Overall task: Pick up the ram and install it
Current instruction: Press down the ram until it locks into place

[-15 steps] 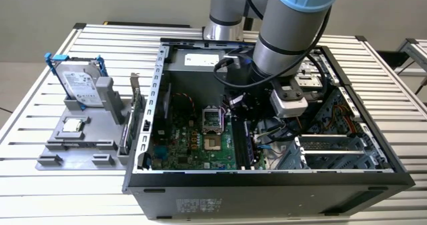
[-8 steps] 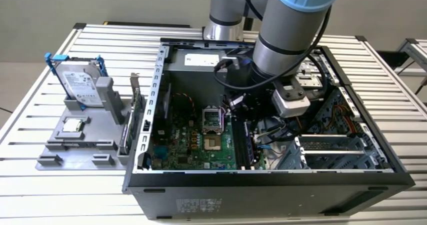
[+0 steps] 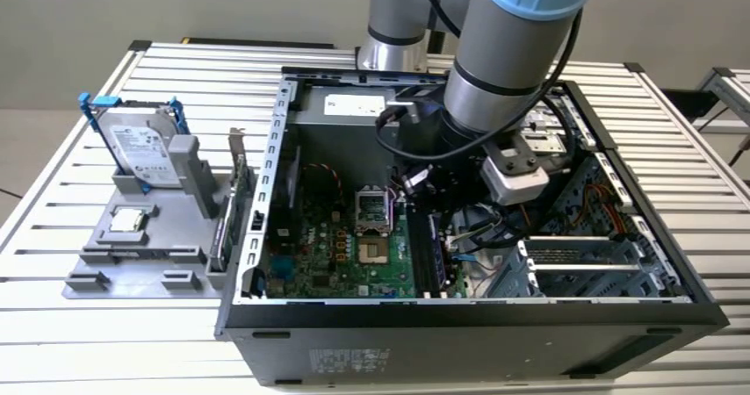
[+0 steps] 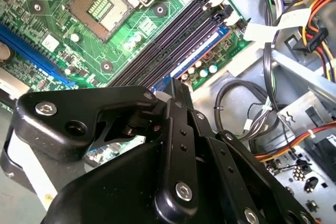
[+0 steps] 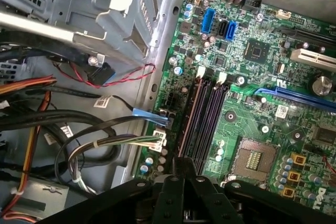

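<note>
pincer (image 4: 176,85) above the memory slots (image 4: 173,38)

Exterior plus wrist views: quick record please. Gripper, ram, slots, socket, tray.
gripper: inside the case, low over one end of the slots
ram: probably the blue strip in the outermost slot, below the gripper; not certain
slots: four, side by side; the other three look empty
socket: open, pins bare
tray: outside the case, at the exterior view's left; holds drive and chip
</note>
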Robot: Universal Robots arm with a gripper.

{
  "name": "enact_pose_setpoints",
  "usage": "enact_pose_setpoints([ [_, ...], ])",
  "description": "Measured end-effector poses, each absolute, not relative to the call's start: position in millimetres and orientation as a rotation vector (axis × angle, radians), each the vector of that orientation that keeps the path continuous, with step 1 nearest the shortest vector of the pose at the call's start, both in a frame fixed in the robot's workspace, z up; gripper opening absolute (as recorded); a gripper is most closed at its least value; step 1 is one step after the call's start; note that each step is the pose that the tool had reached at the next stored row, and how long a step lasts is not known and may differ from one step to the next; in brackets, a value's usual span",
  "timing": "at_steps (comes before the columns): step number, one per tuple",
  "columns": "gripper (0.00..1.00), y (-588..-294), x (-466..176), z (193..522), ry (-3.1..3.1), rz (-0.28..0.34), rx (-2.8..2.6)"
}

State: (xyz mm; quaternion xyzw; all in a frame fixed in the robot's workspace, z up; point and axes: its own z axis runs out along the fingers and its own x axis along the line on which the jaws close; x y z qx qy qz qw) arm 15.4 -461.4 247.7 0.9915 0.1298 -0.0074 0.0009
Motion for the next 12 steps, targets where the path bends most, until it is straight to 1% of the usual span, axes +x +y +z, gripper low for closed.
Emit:
enact_pose_setpoints([
  [12,0.00,-461.1,15.3,247.7,0.500,-0.023,3.099],
])
